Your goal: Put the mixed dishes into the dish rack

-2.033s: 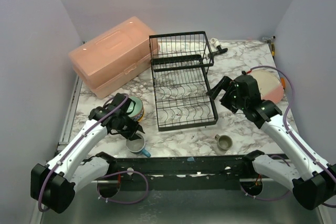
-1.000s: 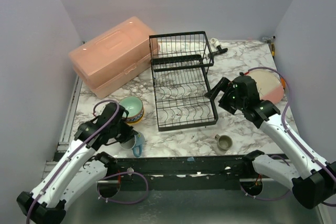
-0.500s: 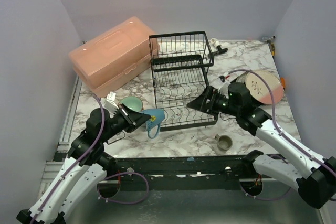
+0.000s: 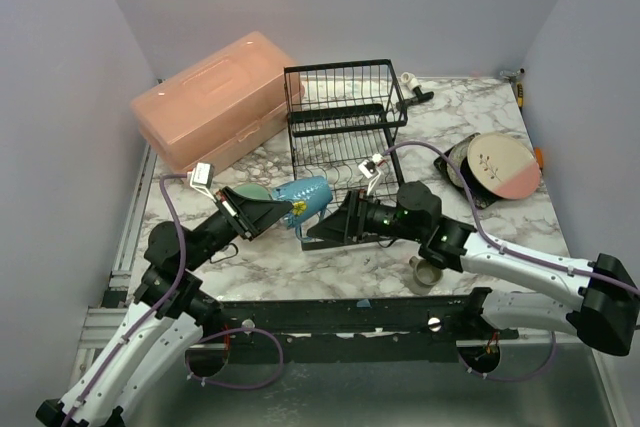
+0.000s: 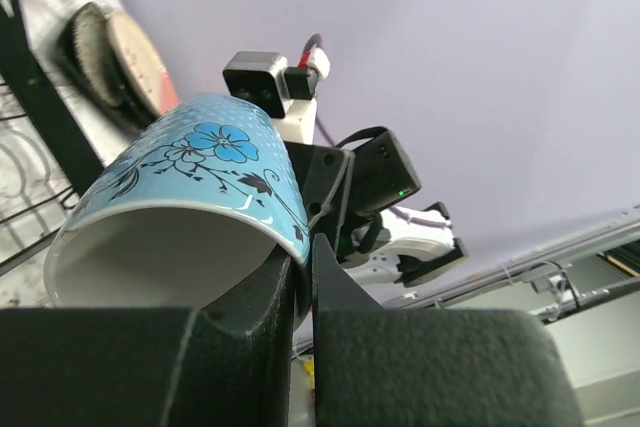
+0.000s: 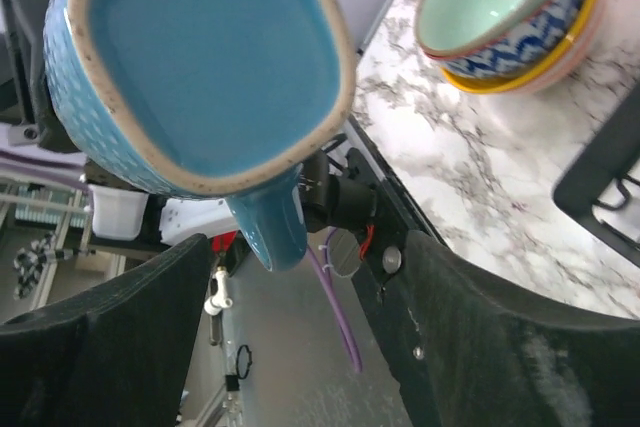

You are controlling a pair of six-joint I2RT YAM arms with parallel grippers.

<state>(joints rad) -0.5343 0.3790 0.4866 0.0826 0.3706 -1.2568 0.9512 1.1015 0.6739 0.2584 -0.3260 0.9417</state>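
My left gripper (image 4: pixel 272 213) is shut on the rim of a blue flower-patterned mug (image 4: pixel 303 198) and holds it on its side above the table, in front of the black wire dish rack (image 4: pixel 345 132). In the left wrist view the fingers (image 5: pixel 305 252) pinch the mug's wall (image 5: pixel 190 187). My right gripper (image 4: pixel 328 227) is open and empty, pointing at the mug's base (image 6: pixel 200 57) from close by; its handle (image 6: pixel 270 232) hangs down between the open fingers (image 6: pixel 490 347). A stack of bowls, mint green on top (image 6: pixel 505 7), sits on the table (image 4: pixel 245 192).
A salmon-pink plastic box (image 4: pixel 215 102) stands at the back left. A small olive mug (image 4: pixel 427 270) sits near the front edge. Large pink-cream and dark plates (image 4: pixel 497 167) lie at the right. A small white item (image 4: pixel 408 80) lies behind the rack.
My left gripper has lifted the blue mug off the table and turned it on its side. My right arm has risen a little and reached left, up to the mug.
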